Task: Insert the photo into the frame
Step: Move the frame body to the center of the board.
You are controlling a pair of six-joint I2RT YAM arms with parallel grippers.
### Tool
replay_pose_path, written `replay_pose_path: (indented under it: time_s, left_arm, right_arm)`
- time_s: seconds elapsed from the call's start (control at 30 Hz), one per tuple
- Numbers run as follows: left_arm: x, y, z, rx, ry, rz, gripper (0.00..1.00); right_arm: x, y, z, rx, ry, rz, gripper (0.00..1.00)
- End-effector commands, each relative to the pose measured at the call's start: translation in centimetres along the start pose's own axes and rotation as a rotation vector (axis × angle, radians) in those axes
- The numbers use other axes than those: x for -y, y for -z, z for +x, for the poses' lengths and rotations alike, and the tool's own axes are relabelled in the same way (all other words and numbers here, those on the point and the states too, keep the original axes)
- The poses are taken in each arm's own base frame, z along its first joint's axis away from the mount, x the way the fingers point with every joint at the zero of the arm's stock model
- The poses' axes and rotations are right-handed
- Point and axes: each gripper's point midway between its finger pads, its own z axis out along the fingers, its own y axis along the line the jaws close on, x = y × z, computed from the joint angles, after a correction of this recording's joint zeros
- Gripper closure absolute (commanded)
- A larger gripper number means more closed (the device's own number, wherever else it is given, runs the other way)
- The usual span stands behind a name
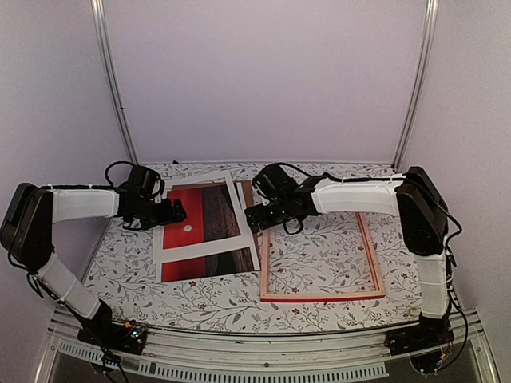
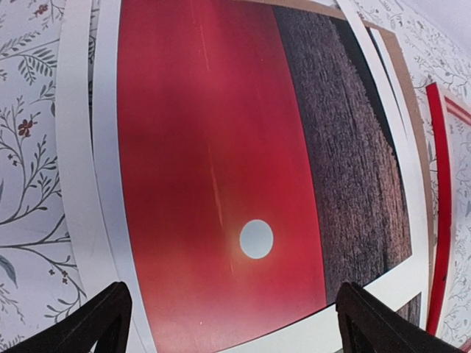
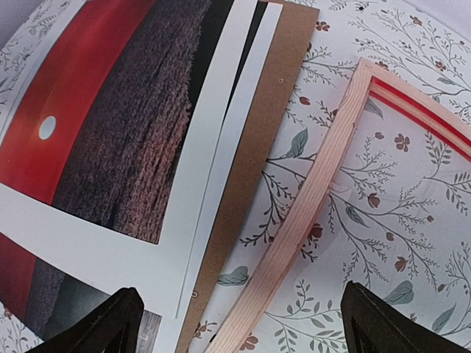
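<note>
Photo (image 1: 200, 217): flat on the bench (image 1: 128, 267), left of centre, with a white mat (image 1: 206, 251) lying across it.
Frame (image 1: 319, 297): flat just right of the photo, bench showing through it.
Board (image 3: 257, 147): brown, under the mat, beside the frame.
Left fingers (image 2: 99, 327): spread wide over the photo's red half, holding nothing.
Right fingers (image 3: 110, 327): spread wide over mat, board and frame edge; contact unclear.

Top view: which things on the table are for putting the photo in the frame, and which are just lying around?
For the job:
- the photo, red and dark with a white dot
- the frame, lying to its right

- the white mat border, across the photo
- the brown backing board, poking out underneath

Just lying about:
- the flowery table cover
</note>
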Motion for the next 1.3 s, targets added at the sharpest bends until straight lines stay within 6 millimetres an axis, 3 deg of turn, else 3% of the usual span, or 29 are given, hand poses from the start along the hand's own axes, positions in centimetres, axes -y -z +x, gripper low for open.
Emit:
replay_pose_path:
  time_s: [0.0, 0.27, 0.7, 0.87, 1.07, 1.17, 1.27]
  left_arm:
    - [0.0, 0.0, 0.0, 0.007, -0.005, 0.019, 0.00]
    - [-0.5, -0.3, 0.6, -0.003, -0.006, 0.001, 0.00]
    - [-1.2, -0.1, 0.6, 0.005, 0.001, -0.036, 0.00]
    - [-1.3, -0.1, 0.6, 0.004, 0.003, -0.037, 0.00]
    - [-2.4, 0.0, 0.4, 0.019, 0.012, -0.082, 0.00]
    - [-2.9, 0.0, 0.5, 0.016, 0.029, -0.085, 0.00]
    - [-3.6, 0.2, 0.4, 0.023, 0.055, -0.080, 0.00]
  right_arm:
    - [2.0, -2.2, 3.0, -0.091, 0.024, 0.135, 0.05]
    - [2.9, -3.1, 4.7, -0.133, 0.060, 0.180, 0.22]
    - [6.1, -2.9, 7.3, -0.210, 0.065, 0.238, 0.27]
    - [5.7, -2.5, 7.0, -0.205, 0.047, 0.210, 0.27]
    - [9.2, -1.6, 8.5, -0.247, 0.011, 0.300, 0.28]
    - [10.6, -0.5, 7.9, -0.228, -0.009, 0.320, 0.28]
    - [9.8, 0.1, 6.1, -0.173, -0.006, 0.275, 0.26]
